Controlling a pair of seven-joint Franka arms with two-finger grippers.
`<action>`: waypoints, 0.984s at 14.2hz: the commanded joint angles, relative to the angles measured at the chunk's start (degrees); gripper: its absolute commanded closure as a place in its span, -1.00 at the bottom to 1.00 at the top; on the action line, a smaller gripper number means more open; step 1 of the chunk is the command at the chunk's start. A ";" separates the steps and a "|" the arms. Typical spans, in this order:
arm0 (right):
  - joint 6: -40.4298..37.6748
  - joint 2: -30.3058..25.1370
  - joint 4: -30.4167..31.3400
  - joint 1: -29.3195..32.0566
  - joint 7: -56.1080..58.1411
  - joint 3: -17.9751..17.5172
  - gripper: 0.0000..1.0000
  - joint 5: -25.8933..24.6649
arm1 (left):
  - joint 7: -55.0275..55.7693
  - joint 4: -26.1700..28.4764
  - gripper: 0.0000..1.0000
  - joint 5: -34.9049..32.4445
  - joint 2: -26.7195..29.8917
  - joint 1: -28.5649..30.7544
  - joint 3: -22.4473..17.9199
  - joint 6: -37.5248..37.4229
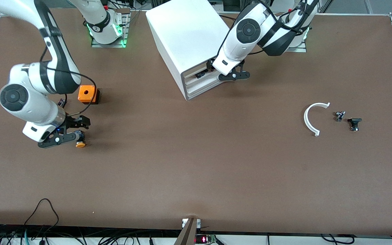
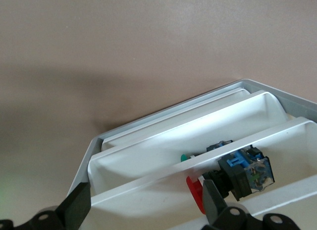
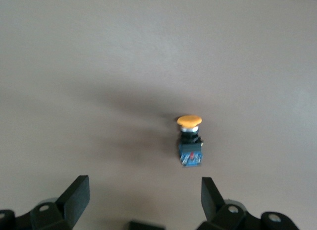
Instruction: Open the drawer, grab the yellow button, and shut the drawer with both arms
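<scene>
The button [image 1: 80, 143] lies on its side on the table, orange cap outward, nearer to the front camera than the orange cube. In the right wrist view the button [image 3: 190, 140] lies just ahead of the fingers. My right gripper [image 1: 80, 129] [image 3: 143, 200] is open and empty high above it. The white cabinet [image 1: 182, 34] stands at the back middle. Its uppermost drawer [image 1: 200, 73] [image 2: 292, 158] is in and holds a red-capped switch [image 2: 237, 174]. My left gripper [image 1: 233, 75] [image 2: 146, 205] is open at that drawer's front edge.
The orange cube with a hole [image 1: 88, 94] stands beside the right arm, with a small dark part [image 1: 61, 102] next to it. A white curved piece [image 1: 313, 117] and two small black parts [image 1: 339, 115] [image 1: 354, 123] lie toward the left arm's end. The middle drawer holds a green-capped part [image 2: 184, 157].
</scene>
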State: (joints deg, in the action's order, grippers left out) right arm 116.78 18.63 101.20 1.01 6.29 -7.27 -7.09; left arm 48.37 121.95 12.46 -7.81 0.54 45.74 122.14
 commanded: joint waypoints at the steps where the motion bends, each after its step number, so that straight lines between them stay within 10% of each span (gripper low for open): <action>1: -9.17 0.53 -7.75 0.22 -1.10 -0.11 -1.00 6.01 | -0.73 0.22 -1.00 2.04 2.18 1.91 -0.11 -0.41; 9: -29.15 -2.10 -23.77 -3.91 -19.03 -0.20 -1.00 7.54 | -37.36 -9.94 -1.00 -0.66 5.61 3.42 -33.92 -10.29; 14: -29.24 -7.99 -23.42 0.92 -18.42 4.35 -1.00 4.63 | -41.52 -20.53 -1.00 -12.19 8.51 4.03 -36.95 -26.33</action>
State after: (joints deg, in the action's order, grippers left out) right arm 88.72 12.83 77.62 -0.80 -12.70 -4.84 -2.00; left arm 7.56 103.31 3.17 -0.10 5.03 8.50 98.79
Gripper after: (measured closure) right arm 0.000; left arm 0.000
